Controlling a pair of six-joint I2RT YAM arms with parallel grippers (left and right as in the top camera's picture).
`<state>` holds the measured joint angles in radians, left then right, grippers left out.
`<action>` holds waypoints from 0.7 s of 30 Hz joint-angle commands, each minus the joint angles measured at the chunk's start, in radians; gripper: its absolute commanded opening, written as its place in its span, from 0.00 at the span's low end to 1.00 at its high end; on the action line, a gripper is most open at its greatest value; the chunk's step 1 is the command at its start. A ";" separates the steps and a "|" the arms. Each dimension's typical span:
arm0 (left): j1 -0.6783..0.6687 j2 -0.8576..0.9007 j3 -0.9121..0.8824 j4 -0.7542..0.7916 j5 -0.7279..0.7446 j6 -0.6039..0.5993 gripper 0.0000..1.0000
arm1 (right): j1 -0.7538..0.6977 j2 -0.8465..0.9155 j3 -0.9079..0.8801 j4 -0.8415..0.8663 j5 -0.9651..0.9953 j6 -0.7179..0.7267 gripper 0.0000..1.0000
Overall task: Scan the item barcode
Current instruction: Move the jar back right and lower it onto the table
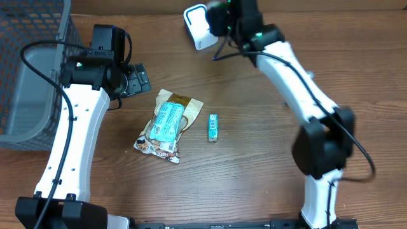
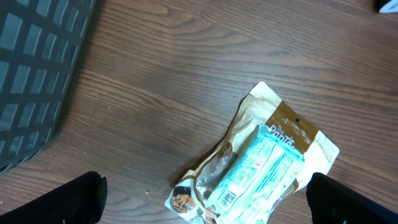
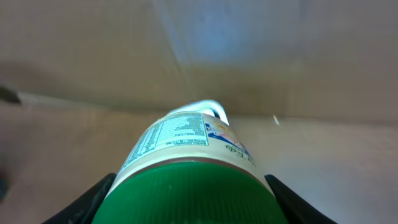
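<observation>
Right gripper [image 3: 189, 208] is part-closed round the bottle [image 3: 186, 140], near its green cap [image 3: 186, 180]. The bottle's long axis runs straight out from the fingers, label panel up toward the wrist cam. It is held above the table's [image 1: 254, 159] far edge; can't place a scanner for sure. Left gripper [image 2: 205, 202] is wide open and holds nothing, over the pouch [image 1: 166, 124]. Basket [image 1: 25, 76] is far left — nothing visible in it.

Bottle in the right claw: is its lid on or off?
On: the green lid closes the bottle, with the right claw gripped around it.
</observation>
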<state>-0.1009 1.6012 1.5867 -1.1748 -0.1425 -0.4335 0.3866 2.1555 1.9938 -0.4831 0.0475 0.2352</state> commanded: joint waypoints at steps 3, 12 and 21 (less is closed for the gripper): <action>0.002 0.000 0.017 0.001 0.002 0.018 1.00 | -0.018 -0.130 0.016 -0.412 -0.005 0.003 0.05; 0.002 0.000 0.017 0.001 0.002 0.018 1.00 | -0.035 -0.127 0.014 -0.831 -0.005 0.073 0.06; 0.002 0.000 0.017 0.002 0.003 0.019 1.00 | -0.035 -0.127 -0.010 -1.052 -0.004 0.111 0.06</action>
<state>-0.1009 1.6024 1.5871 -1.1751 -0.1429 -0.4335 0.3531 2.0369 1.9930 -1.5276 0.0410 0.3061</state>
